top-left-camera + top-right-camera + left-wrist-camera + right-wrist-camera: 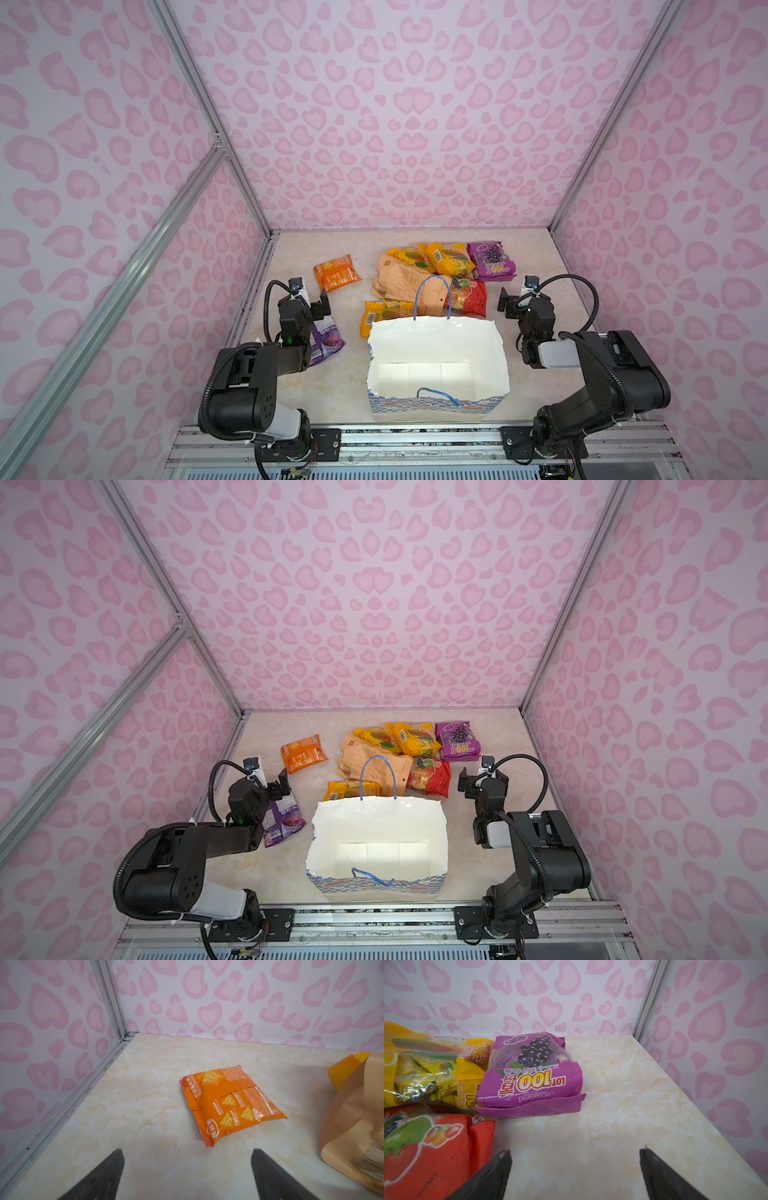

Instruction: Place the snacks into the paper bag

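Note the paper bag (pixel 436 336) standing upright, mouth open, at the near middle of the tabletop (pixel 536 257), with no packet visible inside. Find the snacks all outside it: yellow packets (pixel 446 257), a tan packet (pixel 403 278) and a red packet (pixel 436 1147) heaped just behind the bag, a purple grape packet (pixel 533 1072) at the heap's right end, an orange packet (pixel 230 1103) alone to the left, another purple packet (pixel 328 338) partly under the left arm. See the left fingers (pixel 108 1174) spread wide and empty, aimed at the orange packet; likewise the right fingers (pixel 492 1176), splayed, holding nothing, near the grape packet. Expect light, puffy film, slick and prone to slipping, with probably brittle chips inside the orange one. Pinch gently across a flat sealed edge, not the air-filled middle.
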You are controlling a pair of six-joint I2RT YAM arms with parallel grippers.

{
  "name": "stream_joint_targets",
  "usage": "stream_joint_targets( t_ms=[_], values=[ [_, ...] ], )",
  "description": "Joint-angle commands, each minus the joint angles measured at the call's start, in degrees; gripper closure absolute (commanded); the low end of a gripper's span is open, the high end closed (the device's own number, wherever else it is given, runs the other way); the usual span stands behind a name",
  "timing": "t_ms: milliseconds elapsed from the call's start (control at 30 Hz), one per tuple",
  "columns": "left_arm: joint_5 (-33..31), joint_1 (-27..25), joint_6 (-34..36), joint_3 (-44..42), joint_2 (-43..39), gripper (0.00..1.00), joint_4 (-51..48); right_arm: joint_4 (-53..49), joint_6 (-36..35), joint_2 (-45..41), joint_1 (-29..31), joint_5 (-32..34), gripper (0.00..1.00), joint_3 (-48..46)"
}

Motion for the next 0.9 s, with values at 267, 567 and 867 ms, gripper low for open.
stream_joint_targets(
  t_ms=[267,567,867],
  values=[
    [0.32,-0.03,0.48,-0.07,-0.36,0.02,1.19,1.2,0.03,-0.06,-0.24,0.41,0.02,-0.57],
    [0.32,-0.05,0.43,-0.19,-0.37,0.02,1.36,1.26,0.3,-0.14,-0.68,-0.32,0.02,-0.52],
    [1.09,0.4,0.04,-0.27,-0.29,0.02,1.43,1.55,1.07,-0.14,-1.78,-2.21,0.02,-0.85]
  ],
)
